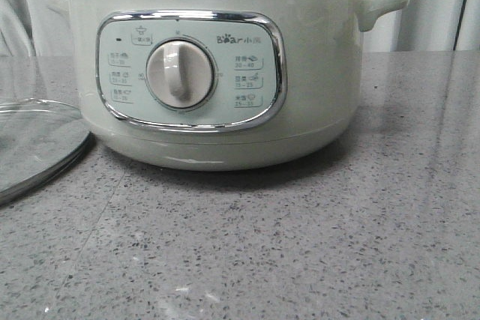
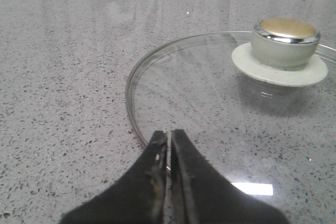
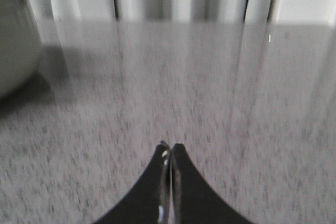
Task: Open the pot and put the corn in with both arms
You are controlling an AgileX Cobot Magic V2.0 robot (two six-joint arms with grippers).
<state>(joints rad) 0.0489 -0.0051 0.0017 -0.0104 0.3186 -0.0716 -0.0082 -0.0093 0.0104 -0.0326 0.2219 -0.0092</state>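
The pale-green pot (image 1: 217, 73) with its cream dial and "Bear" logo fills the middle of the front view, with no lid on it; its inside is hidden. Its edge shows blurred in the right wrist view (image 3: 16, 40). The glass lid (image 1: 34, 148) lies flat on the table to the pot's left. In the left wrist view the lid (image 2: 220, 108) with its gold-topped knob (image 2: 286, 43) lies just beyond my left gripper (image 2: 169, 134), which is shut and empty. My right gripper (image 3: 170, 146) is shut and empty over bare table. The corn is out of view.
The grey speckled table (image 1: 300, 245) spreads in front of the pot. White curtains (image 1: 420, 5) hang behind it. Neither arm shows in the front view.
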